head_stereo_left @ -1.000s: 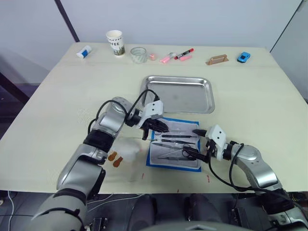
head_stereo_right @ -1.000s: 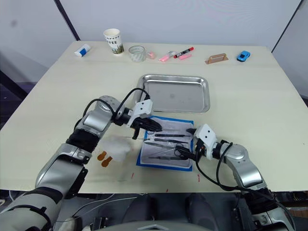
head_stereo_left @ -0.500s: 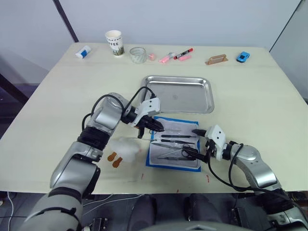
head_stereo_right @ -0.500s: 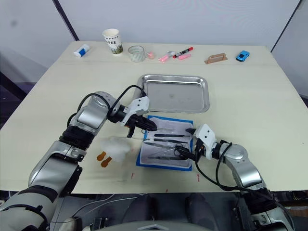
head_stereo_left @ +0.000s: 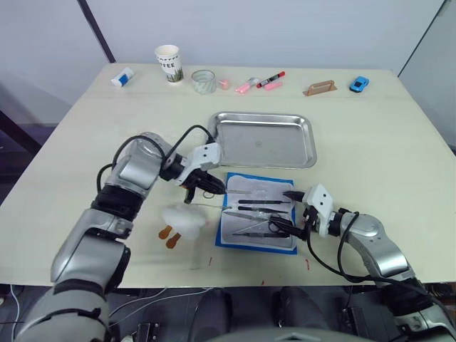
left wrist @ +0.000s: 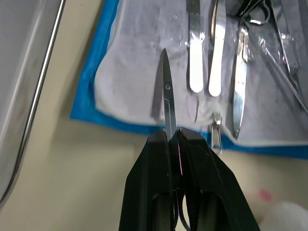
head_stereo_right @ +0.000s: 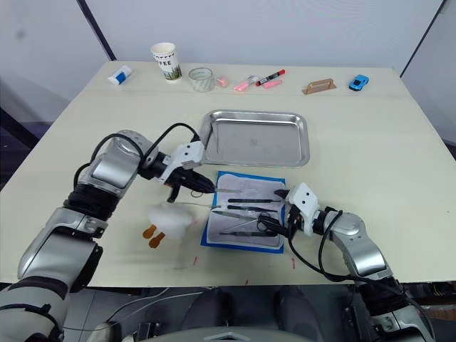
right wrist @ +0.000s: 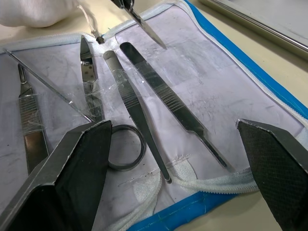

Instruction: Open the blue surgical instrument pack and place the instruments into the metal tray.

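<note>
Left wrist view shows the left gripper [left wrist: 173,137] pinching small scissors [left wrist: 166,103] above the open blue surgical instrument pack [left wrist: 91,94], beside the metal tray [left wrist: 29,72], and a loose pinch could drop them; the right gripper [right wrist: 175,166] is spread wide.

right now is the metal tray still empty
Empty: the metal tray shows only bare steel, while the instruments lie on the open blue surgical instrument pack.
</note>
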